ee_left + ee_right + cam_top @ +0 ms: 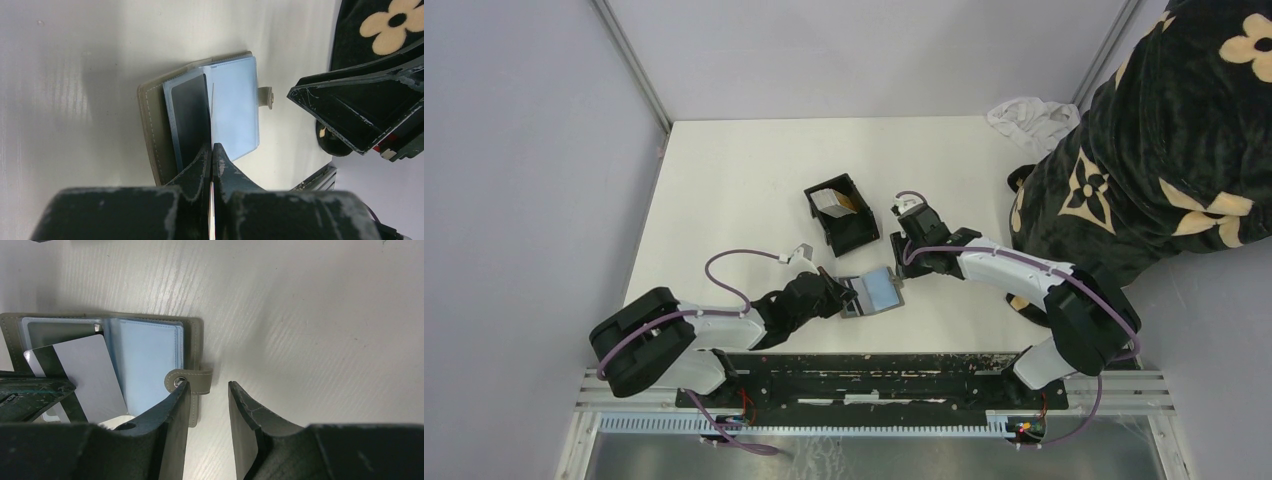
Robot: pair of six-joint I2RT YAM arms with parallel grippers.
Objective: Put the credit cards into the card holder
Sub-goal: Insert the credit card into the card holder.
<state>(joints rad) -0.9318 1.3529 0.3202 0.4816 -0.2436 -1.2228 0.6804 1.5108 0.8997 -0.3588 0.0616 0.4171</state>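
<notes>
The left arm reaches in low over the matte white table (744,180), and the left gripper (839,295) has its scuffed black fingers (197,167) pressed together on a white card (85,375). This card is thin, stiff and rectangular with a dark stripe along one edge. From the left wrist it shows only as a pale sliver edge-on between the pads. The card stands tilted over the open card holder (874,292), a small book-style wallet lying flat at the near middle of the table. Its cover is grey-olive and leather-like with a stitched border (150,115), and inside are glossy, pale-blue clear plastic sleeves (145,355). One of the sleeves already shows something dark behind the film. How far the card's lower edge sits inside a sleeve cannot be told. Just behind the wallet stands a black box (856,235) of hard plastic with an open top, upright walls and one bevelled corner. Two more credit cards lean in it, one silver-grey (829,203) and one tan-gold (850,203). At the wallet's right edge a short strap tab with a round metal snap (176,381) sticks out. The right gripper (207,387) hangs there with its jaws partly spread and grips nothing. One worn fingertip is right at the snap, and the bare, faintly ribbed tabletop shows between the fingers. Farther right are a crumpled white cloth (1029,118) and a plush black fabric with cream flower motifs (1164,150).
</notes>
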